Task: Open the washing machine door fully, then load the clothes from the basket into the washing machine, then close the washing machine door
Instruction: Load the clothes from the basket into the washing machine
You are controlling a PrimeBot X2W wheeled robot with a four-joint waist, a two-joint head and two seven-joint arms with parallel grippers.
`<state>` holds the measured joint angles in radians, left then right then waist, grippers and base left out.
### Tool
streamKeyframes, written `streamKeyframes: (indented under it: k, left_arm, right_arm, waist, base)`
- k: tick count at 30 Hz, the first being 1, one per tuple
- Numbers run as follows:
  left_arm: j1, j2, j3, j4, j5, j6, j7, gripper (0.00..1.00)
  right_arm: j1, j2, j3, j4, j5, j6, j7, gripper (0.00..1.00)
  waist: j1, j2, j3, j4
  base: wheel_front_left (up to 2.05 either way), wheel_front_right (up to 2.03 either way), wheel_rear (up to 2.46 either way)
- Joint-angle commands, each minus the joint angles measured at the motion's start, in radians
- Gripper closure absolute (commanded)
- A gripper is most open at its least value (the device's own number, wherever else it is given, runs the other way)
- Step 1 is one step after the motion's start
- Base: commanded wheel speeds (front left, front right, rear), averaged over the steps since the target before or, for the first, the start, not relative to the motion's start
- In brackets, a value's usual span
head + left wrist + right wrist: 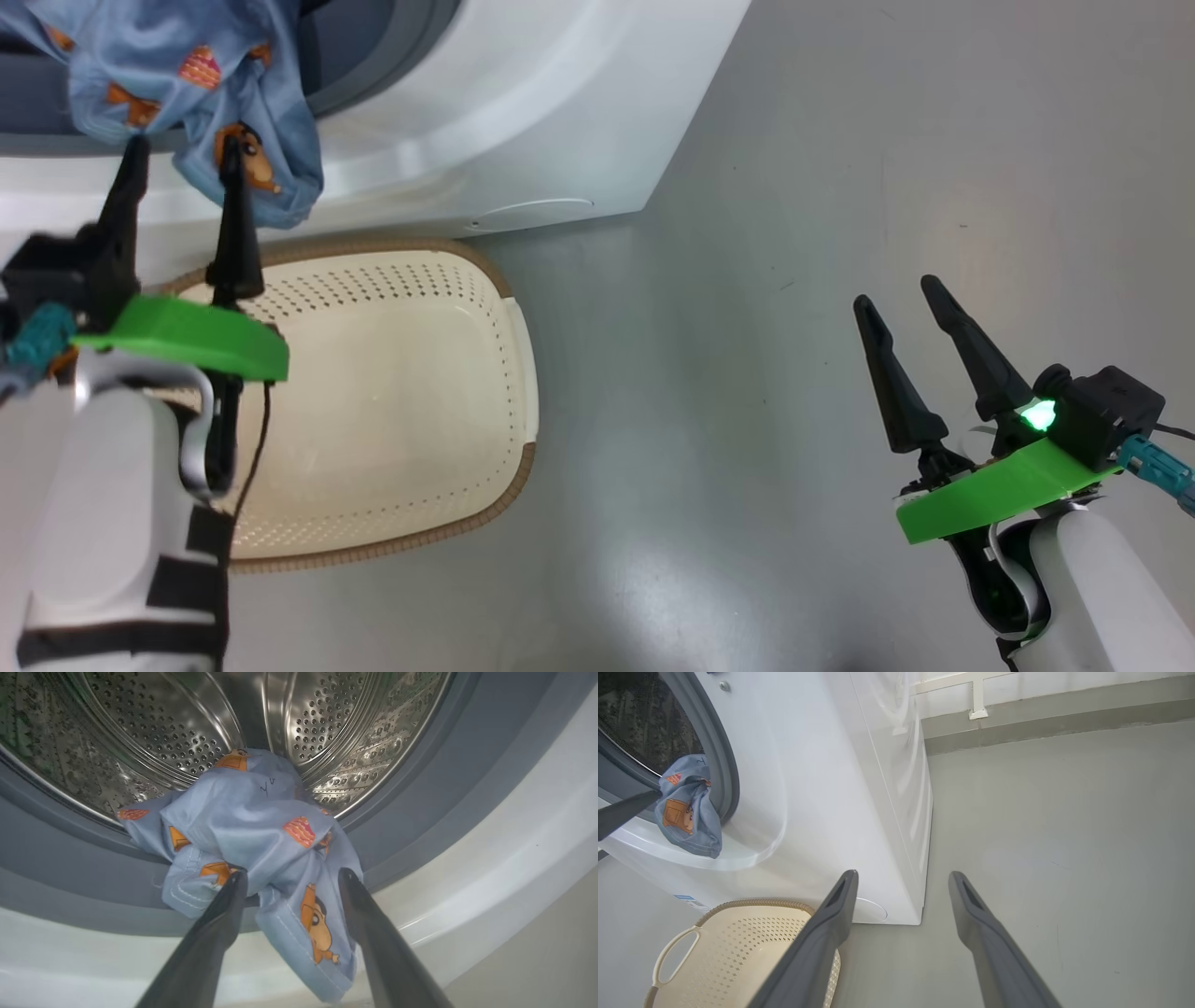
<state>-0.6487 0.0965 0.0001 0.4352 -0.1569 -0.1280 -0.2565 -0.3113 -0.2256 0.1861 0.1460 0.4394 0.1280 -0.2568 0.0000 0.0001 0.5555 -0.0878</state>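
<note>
— While loading looks like the step in hand, where does the cloth sit?
— Clothes (261, 816): one blue printed bundle, draped across the grey gasket (70, 858) at the bottom lip of the washing machine (523, 103) mouth. Upper part lies in the steel drum (163, 723); lower flap hangs out over the white front.
— Left hand?
— Left hand (293, 873) is open, one finger either side of the hanging flap, tips level with it. It grips nothing. Touching or not, can't tell.
— Right hand?
— Right hand (894, 291) is spread wide too and carries nothing. It hovers over the floor (794, 187), well apart from the machine's corner.
— Basket?
— Basket (392, 392) stands on the floor against the machine's foot, just below the flap, cream bottom bare.
— Next move?
— My guess: pinch or nudge that flap past the gasket and deep into the drum. Otherwise the door would likely trap it on closing.
</note>
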Motion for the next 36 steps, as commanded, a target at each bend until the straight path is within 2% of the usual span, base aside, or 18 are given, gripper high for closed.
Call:
streamKeyframes:
  k: [1, 10, 15, 16, 17, 18, 19, 20, 29, 36]
  left_arm:
    - [-0.022, 0.041, 0.018, -0.008, 0.007, -0.002, -0.005, 0.0]
    - [-0.102, 0.093, -0.014, 0.1, 0.035, -0.003, -0.005, 0.0]
    - [-0.133, 0.1, -0.011, 0.146, 0.054, -0.003, -0.005, 0.0]
    - [-0.14, 0.1, -0.011, 0.154, 0.057, -0.003, -0.005, 0.05]
    - [-0.146, 0.101, -0.011, 0.164, 0.059, -0.003, -0.005, 0.26]
    - [-0.152, 0.101, -0.012, 0.175, 0.06, -0.003, -0.005, 0.54]
    - [-0.158, 0.102, -0.016, 0.188, 0.064, -0.003, -0.005, 0.68]
    - [-0.163, 0.103, -0.019, 0.199, 0.065, -0.003, -0.005, 0.98]
    - [-0.222, 0.115, -0.029, 0.26, 0.057, -0.003, -0.005, 1.0]
    - [-0.297, 0.128, -0.003, 0.302, -0.005, -0.003, -0.005, 1.0]
  right_arm:
    - [0.003, -0.003, 0.022, -0.021, -0.003, 0.003, -0.005, 0.0]
    - [-0.002, 0.003, 0.031, -0.022, -0.003, 0.003, -0.005, 0.0]
    - [-0.001, 0.004, 0.031, -0.023, -0.003, 0.003, -0.005, 0.0]
    - [-0.001, 0.004, 0.031, -0.022, -0.003, 0.003, -0.005, 0.0]
    - [-0.002, 0.004, 0.032, -0.022, -0.003, 0.003, -0.005, 0.0]
    - [-0.003, 0.004, 0.033, -0.022, -0.002, 0.003, -0.005, 0.0]
    - [-0.003, 0.004, 0.033, -0.022, -0.002, 0.003, -0.005, 0.0]
    - [-0.004, 0.004, 0.034, -0.022, -0.002, 0.003, -0.005, 0.0]
    - [-0.01, 0.005, 0.033, -0.025, -0.001, 0.003, -0.005, 0.0]
    - [-0.014, 0.012, 0.037, -0.026, 0.002, 0.003, -0.005, 0.0]
  waist:
    - [0.0, -0.0001, 0.004, -0.004]
    - [0.0, -0.0001, 0.012, -0.017]
    - [0.0, -0.0001, 0.014, -0.017]
    - [0.0, -0.0001, 0.014, -0.017]
    - [0.0, -0.0001, 0.015, -0.017]
    - [0.0, -0.0001, 0.015, -0.017]
    - [0.0, -0.0001, 0.015, -0.017]
    - [0.0, -0.0001, 0.015, -0.017]
    - [0.0, -0.0001, 0.023, -0.021]
    - [0.0, -0.0001, 0.033, -0.034]
  base:
    - [0.0, 0.0, 0.0]
    - [0.0, 0.0, 0.0]
    - [0.0, 0.0, 0.0]
    - [0.0, 0.0, 0.0]
    - [0.0, 0.0, 0.0]
    - [0.0, 0.0, 0.0]
    - [0.0, 0.0, 0.0]
    - [0.0, 0.0, 0.0]
    - [0.0, 0.0, 0.0]
    - [0.0, 0.0, 0.0]
